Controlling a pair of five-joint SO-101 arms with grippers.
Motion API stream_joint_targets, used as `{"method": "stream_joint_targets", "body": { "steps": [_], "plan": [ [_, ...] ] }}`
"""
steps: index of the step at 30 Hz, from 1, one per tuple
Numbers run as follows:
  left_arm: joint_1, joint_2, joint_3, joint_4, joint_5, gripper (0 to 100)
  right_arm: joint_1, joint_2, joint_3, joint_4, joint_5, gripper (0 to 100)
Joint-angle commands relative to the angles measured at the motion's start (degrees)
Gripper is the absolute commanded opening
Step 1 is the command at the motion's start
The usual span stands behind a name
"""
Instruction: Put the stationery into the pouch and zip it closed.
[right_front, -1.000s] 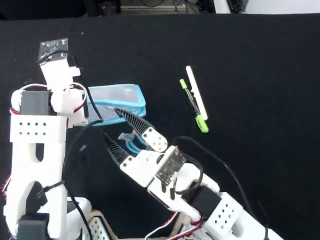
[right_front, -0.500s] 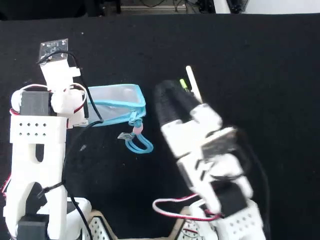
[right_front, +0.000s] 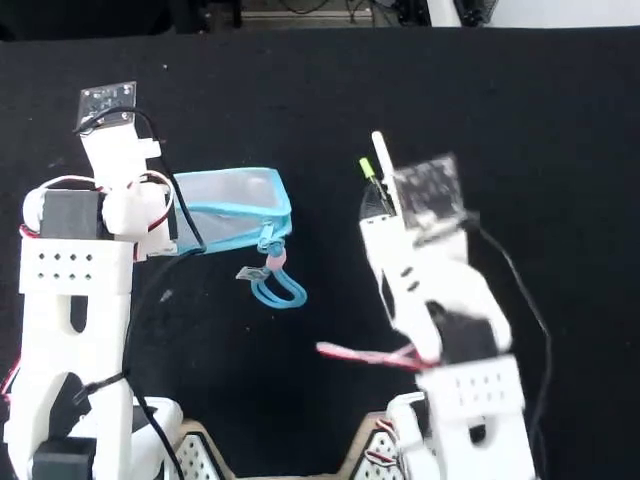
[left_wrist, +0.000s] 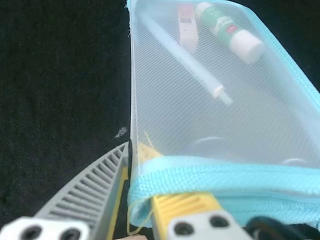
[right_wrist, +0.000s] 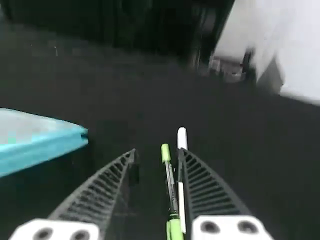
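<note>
The right claw moves part open high over the black table, its two ribbed fingers seen either side of two pens that lie side by side: one green pen in the middle of the gap and one white pen just beside the inner edge of one finger; whether either finger touches a pen cannot be told. The left claw is narrowed down onto one end of the single pouch, with the blue edge band pinched between its grey finger and its yellow-padded one. Through the clear mesh three things lie inside the pouch: one long pale stick, one small pink piece and one glue stick with a white cap. From above, the pouch lies well apart from the two pens, with one zip pull and one blue loop at the end facing them
</note>
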Motion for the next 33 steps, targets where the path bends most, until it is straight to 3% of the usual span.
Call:
{"method": "stream_joint_targets", "body": {
  "steps": [1, 14, 21, 33],
  "plan": [
    [-0.04, 0.44, 1.54, -0.79, -0.53, 3, 0.88, 16.84, -1.63, -6.77, -0.09, 12.0],
    [-0.04, 0.44, 1.98, -0.97, -0.53, 3, 8.44, 62.02, -27.21, -7.65, 0.26, 12.0],
    [-0.04, 0.44, 1.98, -0.88, -0.53, 3, 7.82, 72.13, -38.99, 1.76, 0.35, 12.3],
    [-0.04, 0.44, 2.07, -0.7, -0.53, 3, 7.82, 83.03, -47.69, 2.64, 2.29, 12.3]
  ]
}}
